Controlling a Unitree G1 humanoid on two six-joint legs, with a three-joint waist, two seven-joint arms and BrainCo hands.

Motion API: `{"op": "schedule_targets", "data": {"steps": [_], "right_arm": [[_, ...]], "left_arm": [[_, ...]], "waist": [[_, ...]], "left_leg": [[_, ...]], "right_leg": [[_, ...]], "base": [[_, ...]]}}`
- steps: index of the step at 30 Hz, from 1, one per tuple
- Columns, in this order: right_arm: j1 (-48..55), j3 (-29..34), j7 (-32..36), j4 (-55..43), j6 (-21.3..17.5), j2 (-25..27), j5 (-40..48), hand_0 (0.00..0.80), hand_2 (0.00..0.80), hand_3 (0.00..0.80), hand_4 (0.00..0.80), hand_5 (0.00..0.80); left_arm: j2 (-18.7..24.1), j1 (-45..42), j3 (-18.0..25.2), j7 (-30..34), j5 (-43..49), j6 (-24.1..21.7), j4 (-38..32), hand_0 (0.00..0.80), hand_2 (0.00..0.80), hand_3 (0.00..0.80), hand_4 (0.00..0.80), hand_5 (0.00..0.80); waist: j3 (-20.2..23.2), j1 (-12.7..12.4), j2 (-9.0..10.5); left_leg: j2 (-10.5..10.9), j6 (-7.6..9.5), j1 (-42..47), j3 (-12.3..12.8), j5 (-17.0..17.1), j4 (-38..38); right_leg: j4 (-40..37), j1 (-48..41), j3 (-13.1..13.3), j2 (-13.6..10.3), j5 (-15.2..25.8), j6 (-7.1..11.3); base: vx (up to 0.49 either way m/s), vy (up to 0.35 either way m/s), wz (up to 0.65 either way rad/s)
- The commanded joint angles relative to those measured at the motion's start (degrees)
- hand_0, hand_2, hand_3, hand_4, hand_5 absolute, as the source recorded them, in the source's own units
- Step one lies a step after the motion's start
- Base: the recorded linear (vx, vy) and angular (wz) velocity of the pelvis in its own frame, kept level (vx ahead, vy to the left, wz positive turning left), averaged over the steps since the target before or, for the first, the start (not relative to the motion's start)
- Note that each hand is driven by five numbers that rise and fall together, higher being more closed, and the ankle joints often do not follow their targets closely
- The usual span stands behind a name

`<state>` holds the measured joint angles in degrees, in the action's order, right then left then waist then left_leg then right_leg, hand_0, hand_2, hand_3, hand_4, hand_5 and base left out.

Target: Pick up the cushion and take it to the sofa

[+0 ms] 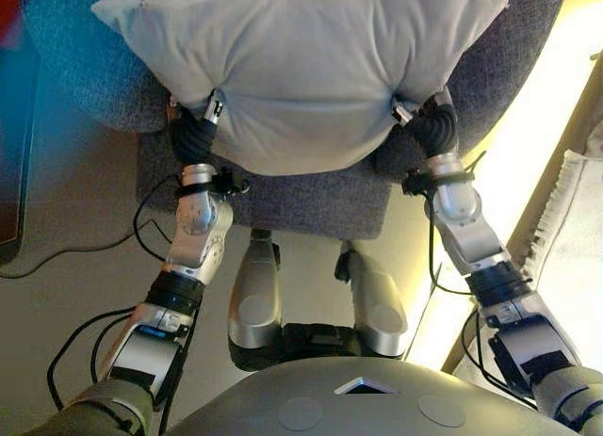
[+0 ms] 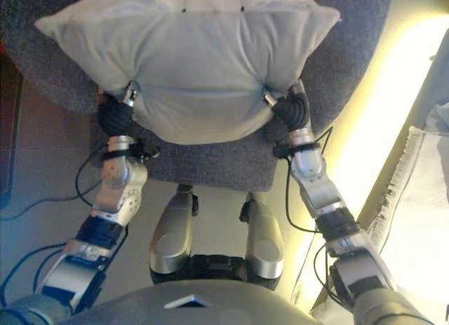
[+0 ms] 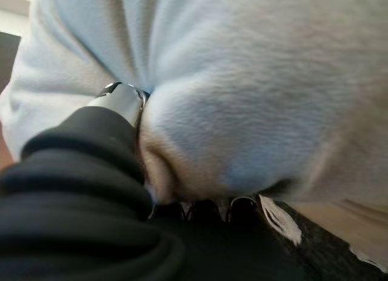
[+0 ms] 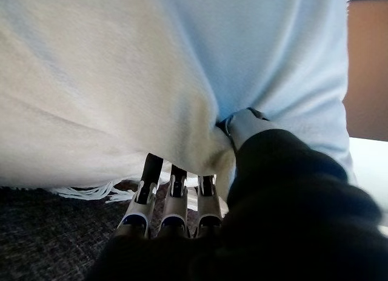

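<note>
A large white cushion (image 1: 301, 69) lies over the seat of a dark grey sofa (image 1: 283, 201), and both hands hold its near edge. My left hand (image 1: 193, 135) grips the cushion's near left corner, thumb (image 3: 121, 102) on top and fingers tucked under the fabric. My right hand (image 1: 435, 130) grips the near right corner the same way, with its fingers (image 4: 173, 208) under the cushion (image 4: 151, 68). The cushion (image 3: 254, 81) bulges around both grips. I cannot tell whether it rests on the seat or hangs just above it.
A white fringe shows at the cushion's edge. A pale fringed rug (image 1: 565, 210) lies at the right, past a bright lit strip (image 1: 509, 163). A dark panel (image 1: 11, 153) stands at the far left.
</note>
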<state>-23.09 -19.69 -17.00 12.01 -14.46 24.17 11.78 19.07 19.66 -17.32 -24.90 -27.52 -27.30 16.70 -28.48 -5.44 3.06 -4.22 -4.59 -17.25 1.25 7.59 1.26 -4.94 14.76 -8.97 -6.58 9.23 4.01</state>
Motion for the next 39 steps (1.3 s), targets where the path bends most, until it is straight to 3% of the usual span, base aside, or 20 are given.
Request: {"op": "schedule_targets", "data": {"steps": [1, 6, 7, 8, 9, 10, 14, 19, 25, 30, 39], "right_arm": [[-10.2, -6.2, -1.8, 1.1, 3.1, -2.7, -5.9, 0.800, 0.800, 0.800, 0.800, 0.800], [-21.0, -8.6, -5.3, 14.5, 9.3, -3.6, -1.0, 0.800, 0.800, 0.800, 0.800, 0.800], [-22.9, -8.9, -5.9, 17.4, 10.2, -3.7, 0.1, 0.800, 0.800, 0.800, 0.800, 0.800], [-25.3, -9.3, -5.8, 21.1, 10.9, -3.6, 2.3, 0.577, 0.577, 0.577, 0.577, 0.577], [-27.0, -9.5, -5.8, 22.9, 12.0, -3.6, 3.6, 0.154, 0.154, 0.154, 0.154, 0.154], [-28.6, -9.8, -5.8, 24.7, 13.2, -3.3, 4.2, 0.000, 0.000, 0.000, 0.000, 0.000], [-31.9, -9.5, -8.1, 29.8, 13.1, -2.3, 5.8, 0.000, 0.000, 0.000, 0.000, 0.000], [-30.3, -6.9, -10.5, 27.9, 14.1, 1.7, 7.8, 0.000, 0.000, 0.000, 0.000, 0.000], [-24.8, -1.3, -11.9, 26.3, 14.2, 7.4, 10.4, 0.000, 0.000, 0.000, 0.000, 0.000], [-20.7, 3.8, -12.9, 29.3, 12.9, 10.0, 12.0, 0.000, 0.000, 0.000, 0.000, 0.000], [-2.6, 18.9, -14.4, 26.6, 9.9, 13.6, 11.5, 0.000, 0.000, 0.000, 0.000, 0.000]], "left_arm": [[-3.0, 12.2, -4.8, 0.1, 7.7, -4.8, 4.0, 0.800, 0.800, 0.800, 0.800, 0.800], [-5.1, 24.3, -4.4, -0.6, 0.5, -1.9, 21.2, 0.787, 0.787, 0.787, 0.787, 0.787], [-5.0, 25.9, -4.5, -0.1, -1.6, -0.1, 23.2, 0.552, 0.552, 0.552, 0.552, 0.552], [-4.8, 27.9, -4.8, 0.8, -3.9, 2.2, 25.7, 0.000, 0.000, 0.000, 0.000, 0.000], [-4.7, 29.4, -5.0, 1.0, -5.2, 3.4, 27.5, 0.000, 0.000, 0.000, 0.000, 0.000], [-4.4, 30.7, -5.0, 0.5, -5.5, 4.2, 29.1, 0.000, 0.000, 0.000, 0.000, 0.000], [-3.2, 32.8, -3.9, -1.0, -8.4, 6.2, 34.2, 0.000, 0.000, 0.000, 0.000, 0.000], [-0.4, 29.1, -0.2, -4.3, -8.7, 7.0, 34.7, 0.000, 0.000, 0.000, 0.000, 0.000], [5.5, 21.7, 8.5, -6.3, -15.0, 8.4, 38.1, 0.000, 0.000, 0.000, 0.000, 0.000], [9.7, 16.9, 16.1, -9.8, -17.2, 11.7, 41.4, 0.000, 0.000, 0.000, 0.000, 0.000], [10.9, -1.9, 26.3, -2.3, -22.0, 12.8, 41.0, 0.000, 0.000, 0.000, 0.000, 0.000]], "waist": [[-1.3, 1.8, 2.35], [-1.3, 3.3, 1.82], [-1.3, 3.5, 1.76], [-1.3, 3.6, 1.64], [-1.3, 3.8, 1.56], [-1.3, 3.9, 1.44], [-1.3, 4.1, 0.66], [-1.3, 3.8, -0.18], [-1.2, 3.3, -1.16], [1.8, 3.1, -1.71], [10.2, 3.1, -3.32]], "left_leg": [[1.2, -1.04, -4.9, -3.1, -4.7, -3.7], [1.3, -1.34, -7.4, -2.1, -4.4, -4.5], [1.3, -1.41, -7.9, -1.9, -4.4, -4.8], [1.3, -1.49, -8.3, -1.6, -4.3, -4.9], [1.2, -1.57, -8.6, -1.4, -4.2, -4.9], [1.2, -1.65, -8.7, -1.2, -4.0, -4.7], [1.4, -1.64, -8.3, -0.8, -3.6, -3.9], [1.8, -1.70, -7.0, 0.0, -3.7, -3.7], [1.3, -2.10, -4.5, 1.3, -5.3, -5.9], [0.6, -2.45, -0.5, 2.8, -6.8, -5.0], [-0.3, -2.48, 7.9, 3.1, -7.9, -1.2]], "right_leg": [[4.0, 1.9, 2.4, -5.3, -3.7, 5.15], [5.4, 6.0, 3.2, -5.8, -3.1, 5.12], [5.6, 6.6, 3.3, -5.8, -3.0, 5.09], [5.7, 7.3, 3.3, -5.9, -2.8, 5.09], [5.8, 7.8, 3.3, -6.0, -2.7, 5.13], [5.8, 8.1, 3.4, -6.0, -2.5, 5.13], [6.6, 8.9, 3.4, -6.0, -2.8, 5.04], [7.1, 8.3, 2.5, -6.5, -3.3, 5.08], [9.9, 6.5, 0.5, -7.2, -5.7, 4.90], [8.6, 3.1, -1.5, -7.3, -6.6, 4.94], [4.7, -5.4, -3.0, -7.2, -7.2, 5.67]], "base": [[-0.043, 0.131, -0.03], [-0.044, 0.113, 0.00], [-0.046, 0.078, 0.01], [-0.043, 0.076, 0.02], [-0.037, 0.081, 0.02], [-0.022, 0.076, 0.01], [0.011, 0.066, -0.01], [0.012, 0.022, 0.00], [0.017, 0.036, -0.07], [0.046, 0.026, -0.01], [0.118, -0.040, 0.11]]}}
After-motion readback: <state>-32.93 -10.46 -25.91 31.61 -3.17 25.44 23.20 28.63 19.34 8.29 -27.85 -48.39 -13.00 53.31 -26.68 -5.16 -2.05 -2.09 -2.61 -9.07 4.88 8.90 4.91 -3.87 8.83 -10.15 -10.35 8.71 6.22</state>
